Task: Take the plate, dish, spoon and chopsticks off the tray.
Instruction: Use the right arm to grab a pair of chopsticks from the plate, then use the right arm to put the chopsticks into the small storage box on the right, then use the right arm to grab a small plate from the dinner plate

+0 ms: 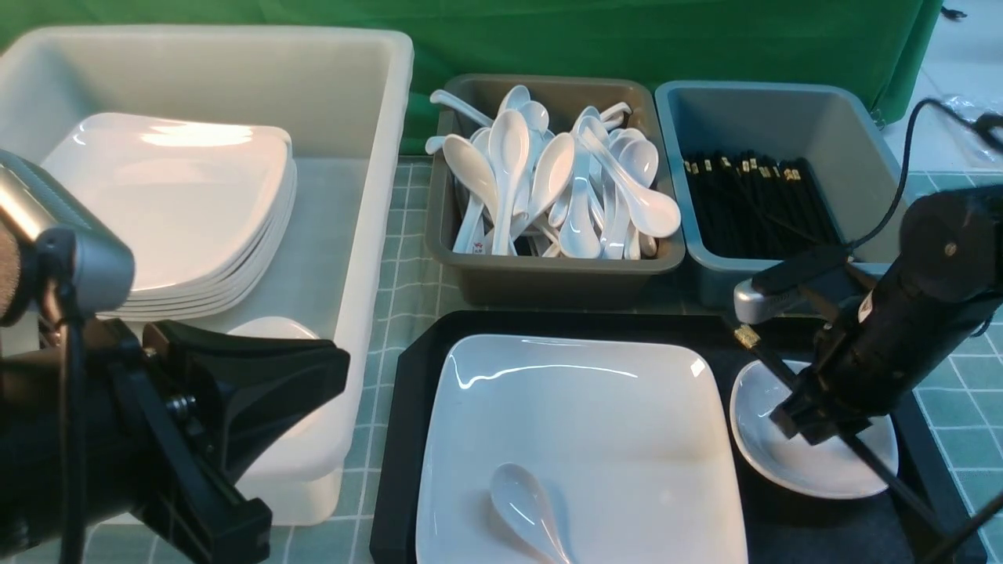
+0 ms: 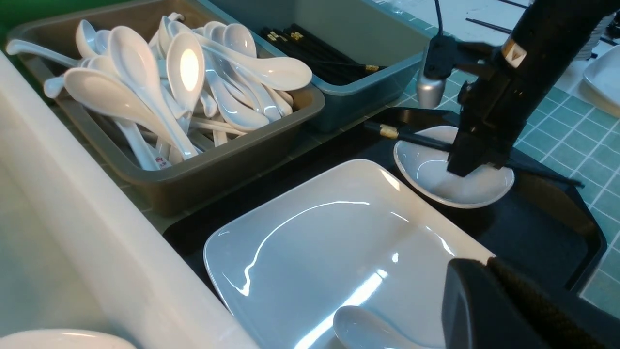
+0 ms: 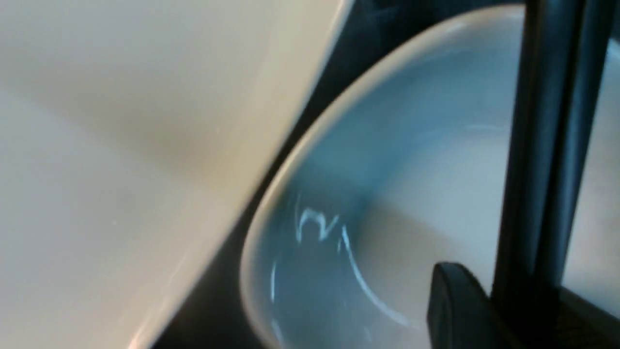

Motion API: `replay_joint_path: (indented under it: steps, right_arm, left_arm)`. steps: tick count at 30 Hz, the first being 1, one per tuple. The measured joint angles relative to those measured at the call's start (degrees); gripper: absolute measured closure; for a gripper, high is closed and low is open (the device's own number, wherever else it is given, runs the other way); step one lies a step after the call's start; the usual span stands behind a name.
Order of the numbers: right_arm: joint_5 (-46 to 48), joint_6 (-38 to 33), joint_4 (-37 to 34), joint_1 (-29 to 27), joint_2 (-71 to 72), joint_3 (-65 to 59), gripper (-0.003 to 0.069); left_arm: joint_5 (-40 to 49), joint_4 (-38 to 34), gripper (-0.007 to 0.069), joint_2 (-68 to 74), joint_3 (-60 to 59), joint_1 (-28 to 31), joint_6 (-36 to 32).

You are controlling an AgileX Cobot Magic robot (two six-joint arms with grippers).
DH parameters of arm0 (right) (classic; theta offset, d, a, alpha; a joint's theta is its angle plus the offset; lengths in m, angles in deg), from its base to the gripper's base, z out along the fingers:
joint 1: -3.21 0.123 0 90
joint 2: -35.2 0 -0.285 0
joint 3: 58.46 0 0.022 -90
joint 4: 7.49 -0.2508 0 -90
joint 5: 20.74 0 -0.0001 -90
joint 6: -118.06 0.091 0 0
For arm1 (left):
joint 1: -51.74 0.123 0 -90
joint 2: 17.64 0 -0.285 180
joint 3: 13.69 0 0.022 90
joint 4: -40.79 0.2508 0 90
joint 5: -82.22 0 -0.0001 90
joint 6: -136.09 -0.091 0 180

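The black tray (image 1: 394, 470) holds the large white plate (image 1: 580, 415), with the spoon (image 1: 526, 507) lying on the plate's near part. To the right, the small dish (image 1: 823, 470) sits on the tray with the black chopsticks (image 1: 764, 360) lying slantwise across it. My right gripper (image 1: 815, 427) is down over the dish, shut on the chopsticks (image 3: 547, 145) at mid-length. My left gripper (image 1: 338, 368) hangs shut and empty at the near end of the white tub, left of the tray. In the left wrist view its fingertips (image 2: 484, 264) show in front of the distant plate (image 2: 315, 252).
A white tub (image 1: 376, 157) at the left holds a stack of square plates (image 1: 180, 204). Behind the tray stand a grey bin (image 1: 548, 274) full of white spoons and a blue bin (image 1: 783, 110) with black chopsticks. A green checked cloth covers the table.
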Motion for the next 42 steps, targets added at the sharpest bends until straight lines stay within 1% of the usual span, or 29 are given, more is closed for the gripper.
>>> replay_joint_path:
  steps: [3,5,7,10,13,15,20,22,24,26,30,31,33,34,35,36,37,39,40,41,42]
  right_arm:
    - [5.2,-2.1,-1.8,0.1,3.6,3.0,0.0541]
    - [6.0,-2.5,-3.2,0.1,5.5,5.4,0.0541]
    - [4.6,-2.1,-5.1,-0.2,6.4,8.9,0.0541]
    - [-0.1,0.0,-8.3,-1.8,4.6,15.5,0.0541]
    - [-5.1,3.2,-10.9,-4.6,-2.0,25.5,0.0541]
    - [-6.9,5.2,-11.8,-6.3,-7.1,31.7,0.0541]
    - [-11.0,10.9,-12.1,-8.9,-21.0,46.2,0.0541]
    - [-11.7,11.9,-12.1,-9.2,-23.5,48.5,0.0537]
    - [-12.1,12.5,-12.1,-9.5,-26.9,51.4,0.0491]
    - [-11.6,12.9,-12.1,-9.6,-27.9,51.9,0.0396]
    - [-6.9,12.8,-12.1,-9.6,-27.5,52.3,0.0235]
    - [-5.0,12.8,-12.1,-9.6,-27.0,52.3,0.0218]
    - [-3.0,12.8,-12.1,-9.6,-26.3,52.3,0.0214]
    - [1.4,12.0,-12.1,-9.6,-24.7,52.3,0.0232]
    - [3.6,11.4,-12.1,-9.6,-23.8,52.3,0.0263]
    - [4.8,10.9,-12.1,-9.6,-23.3,52.3,0.0270]
    - [9.0,8.8,-12.0,-9.5,-21.5,52.3,0.0336]
    - [13.5,5.8,-12.0,-8.9,-18.6,51.7,0.0437]
    - [15.9,4.1,-11.8,-8.2,-15.9,50.1,0.0505]
    - [17.2,3.3,-11.0,-7.3,-13.7,48.3,0.0540]
    - [17.2,3.3,-10.8,-7.0,-13.7,47.9,0.0545]
  left_arm:
    - [-0.6,0.0,0.0612,0.0,0.0,0.0,-0.4]
    - [-1.9,0.0,0.0612,0.0,0.0,0.0,-0.6]
    - [-4.2,-0.1,0.0612,0.0,0.0,0.0,-0.8]
    - [-8.4,-0.3,0.0612,0.0,0.0,0.0,-0.8]
    - [-12.5,-0.5,0.0612,0.0,0.0,0.0,-0.8]
    - [-13.8,-0.5,0.0612,0.0,0.0,0.0,-0.8]
    - [-14.2,-0.5,0.0612,0.0,0.0,0.0,-0.8]
    - [-13.9,-0.5,0.0612,0.0,0.0,0.0,-0.8]
    - [-13.1,-0.5,0.0612,0.0,0.0,0.0,-0.8]
    - [-12.4,-0.5,0.0612,0.0,0.0,0.0,-0.9]
    - [-11.2,-0.5,0.0612,0.0,0.0,0.0,-1.8]
    - [-11.1,-0.5,0.0612,0.0,0.0,0.0,-2.5]
    - [-11.0,-0.5,0.0612,0.0,0.0,0.0,-3.7]
    - [-10.9,-0.5,0.0612,0.0,0.0,0.0,-5.2]
    - [-10.9,-0.5,0.0612,0.0,0.0,0.0,-5.5]
    - [-10.8,-0.5,0.0612,0.0,0.0,0.0,-5.6]
    - [-10.6,-0.5,0.0612,0.0,0.0,0.0,-6.2]
    - [-9.9,-0.5,0.0612,0.0,0.0,0.0,-6.3]
    - [-9.1,-0.4,0.0612,0.0,0.0,0.0,-6.4]
    - [-8.4,-0.3,0.0612,0.0,0.0,0.0,-6.5]
    - [-8.1,-0.3,0.0612,0.0,0.0,0.0,-6.5]
